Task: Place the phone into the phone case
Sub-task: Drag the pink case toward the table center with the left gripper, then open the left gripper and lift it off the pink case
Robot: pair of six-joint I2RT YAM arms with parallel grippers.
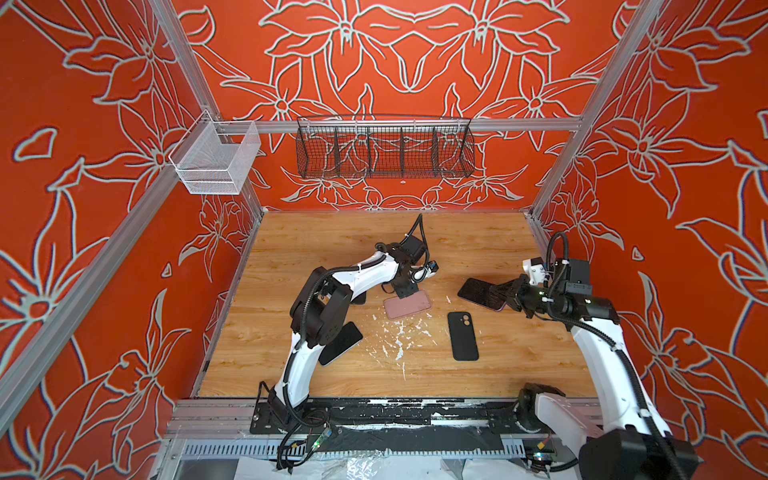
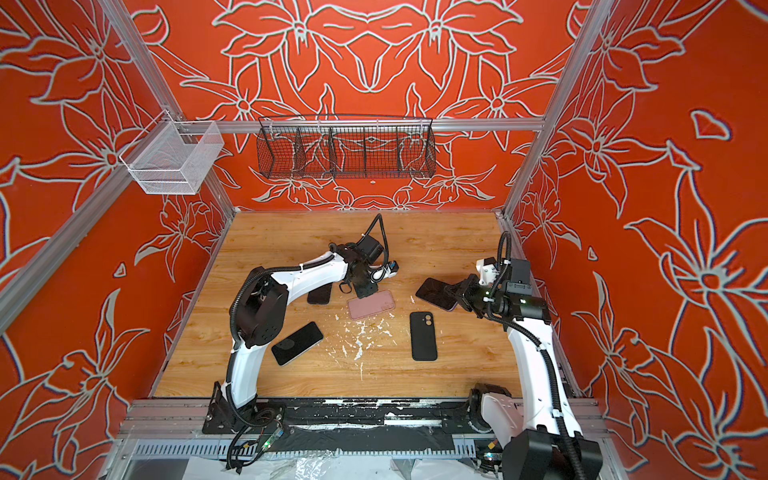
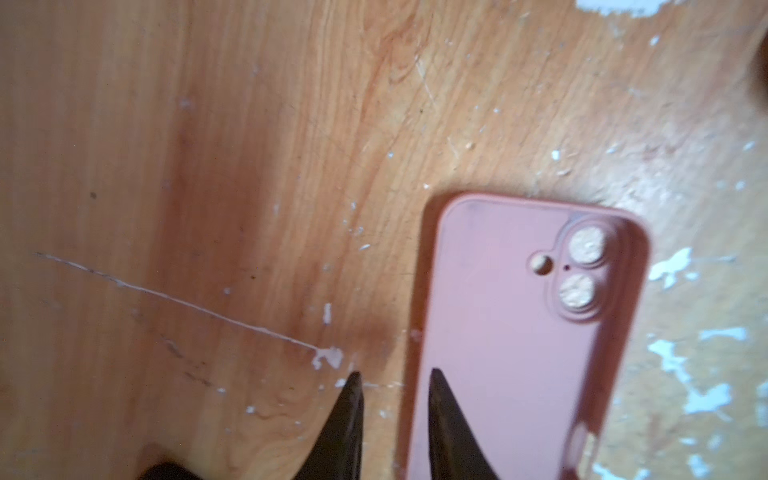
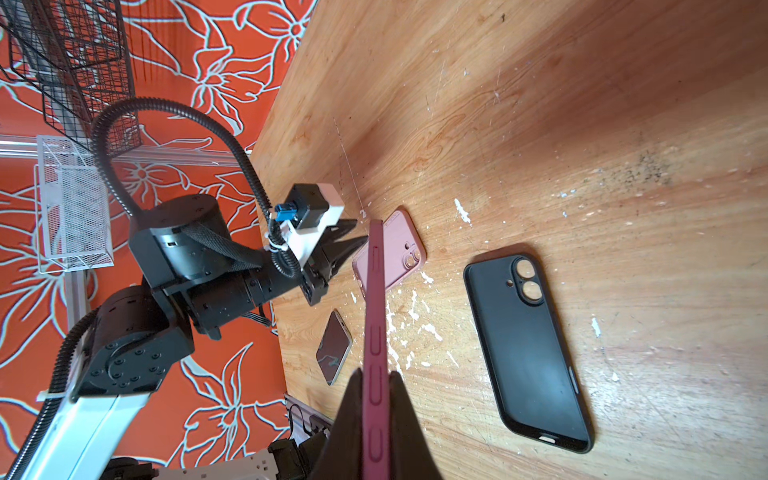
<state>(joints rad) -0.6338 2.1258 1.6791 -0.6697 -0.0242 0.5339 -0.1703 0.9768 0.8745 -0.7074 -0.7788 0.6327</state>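
Phone (image 1: 478, 293), maroon-edged, hung tilted over the right of the table (image 1: 498, 365), clenched in the right gripper (image 1: 498, 296). Pink case (image 3: 519, 332) lay flat mid-table. The left gripper (image 3: 395, 372) stood astride its rim, jaws parted, gripping nothing. Black case (image 1: 462, 336) lay near, toward the front. Second phone (image 2: 297, 343) lay front-left, and a third phone (image 2: 320, 294) was half-hidden under the left arm (image 2: 316, 272). White flecks (image 1: 399, 332) littered the wood.

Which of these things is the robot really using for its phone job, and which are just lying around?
Used for the job, it seems:
- purple-rimmed phone, clamped in the right end effector
- pink case, at the open tips of the left end effector

Just lying about:
- black case
- flat phone
- half-hidden phone
- black wire basket
- white basket
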